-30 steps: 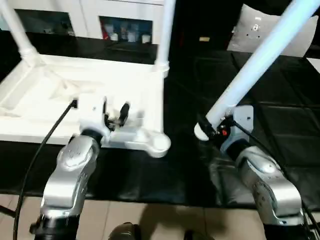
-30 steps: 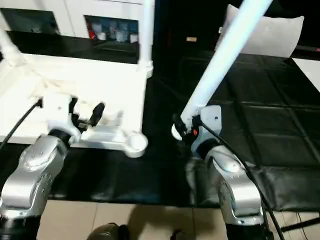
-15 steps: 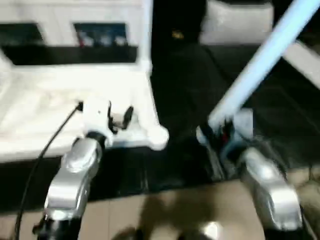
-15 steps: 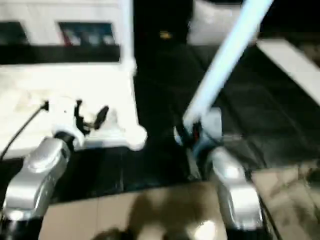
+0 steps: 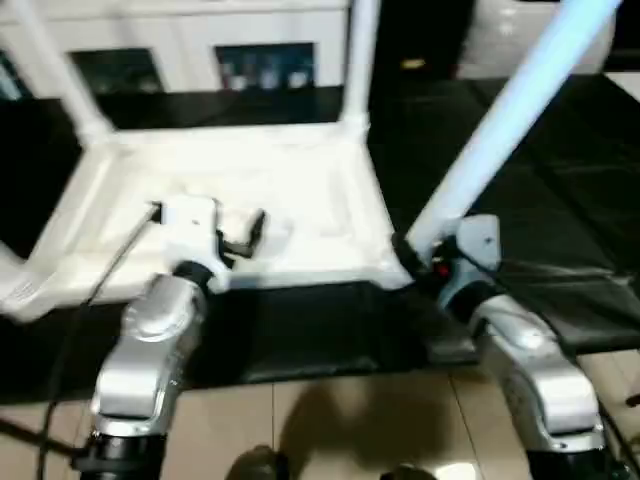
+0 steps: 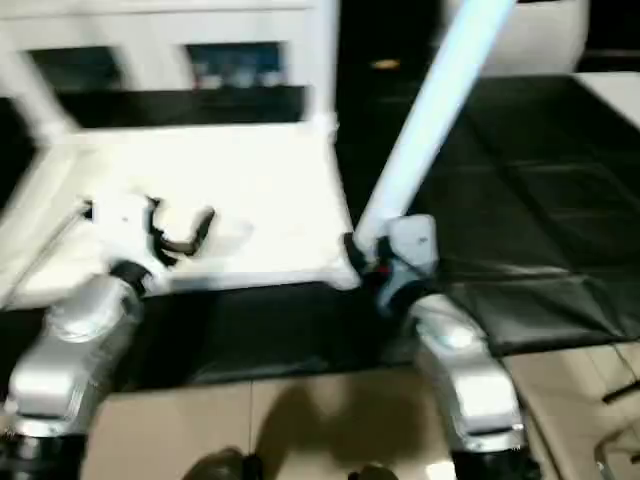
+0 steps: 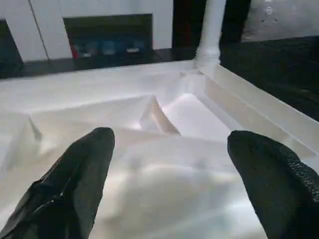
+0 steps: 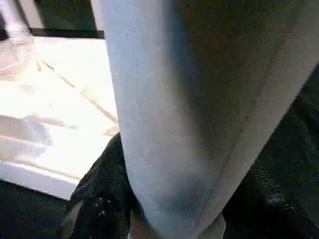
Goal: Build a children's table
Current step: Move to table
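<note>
- Spread wide, the left gripper [image 5: 235,232] hovers over the near part of the table top [image 5: 300,180], its two black fingers [image 7: 75,184] apart with nothing between them.
- Seen from the left wrist, the ribbed white underside of the top lies just beyond those fingers, and no contact with it can be made out.
- Clamped on a loose leg [image 5: 510,115], the right gripper [image 5: 425,262] holds it near its thick lower end; the leg slants up and away to the right, out past the upper edge of the head views.
- From the right wrist, that leg [image 8: 199,114] stands close before the camera with a black finger [image 8: 99,199] pressed against its side.
- Upside down on the black surface [image 5: 560,180], the table top shows its ribbed underside facing up.
- Two legs already stand in the far corner sockets: the far left leg [image 5: 55,75] leans a little, and the far right leg [image 5: 360,60] rises nearly straight.
- At the near right corner of the top, the held leg's lower end is just beside the edge; whether it touches cannot be told.
- Behind the table is a white cabinet [image 5: 200,45] with dark glass doors.
- Nearer the robot, pale floor [image 5: 350,420] shows below the black surface.
</note>
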